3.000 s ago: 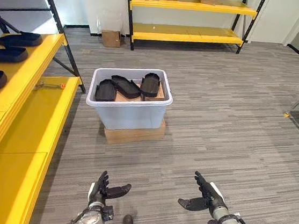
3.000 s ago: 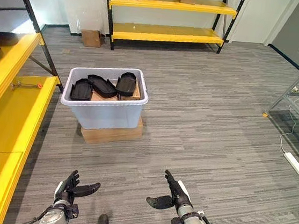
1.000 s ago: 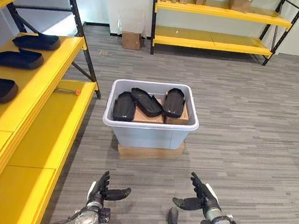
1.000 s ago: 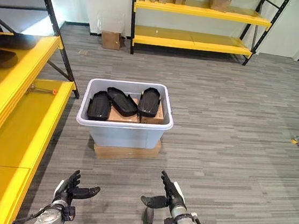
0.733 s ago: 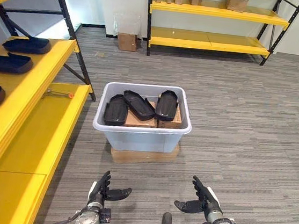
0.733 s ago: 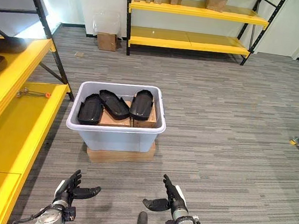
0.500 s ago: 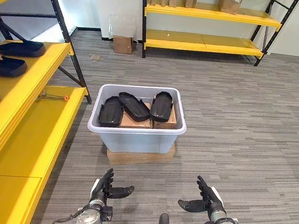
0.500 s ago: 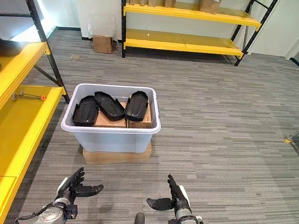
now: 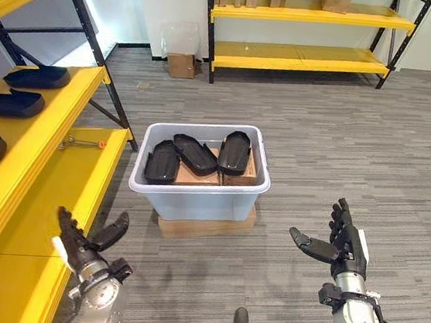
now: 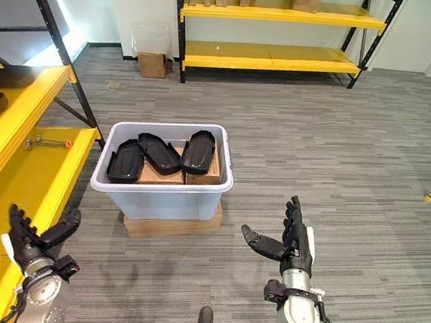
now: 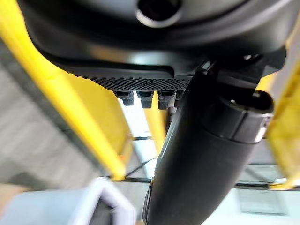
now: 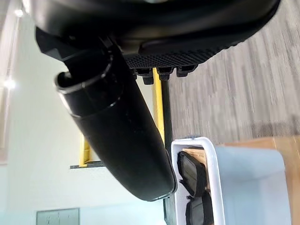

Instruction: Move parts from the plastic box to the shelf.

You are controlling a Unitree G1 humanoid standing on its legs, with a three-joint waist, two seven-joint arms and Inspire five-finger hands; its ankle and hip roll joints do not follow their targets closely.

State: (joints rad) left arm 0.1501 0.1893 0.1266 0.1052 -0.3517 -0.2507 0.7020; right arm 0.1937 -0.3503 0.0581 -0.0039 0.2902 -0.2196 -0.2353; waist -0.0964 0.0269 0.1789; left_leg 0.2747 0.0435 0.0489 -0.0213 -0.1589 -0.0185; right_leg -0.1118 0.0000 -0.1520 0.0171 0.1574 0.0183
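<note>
Nearest, the left hand (image 9: 85,249) and the right hand (image 9: 336,244) are raised with fingers spread and nothing held, apparently readied for a reach. Just beyond them, the plastic box (image 9: 196,194) is propped on a flat cardboard base (image 9: 207,224) on the floor, with three black parts (image 9: 194,154) laid inside. At the left, the yellow shelf (image 9: 44,130) is seen, where similar parts (image 9: 10,102) are already set.
</note>
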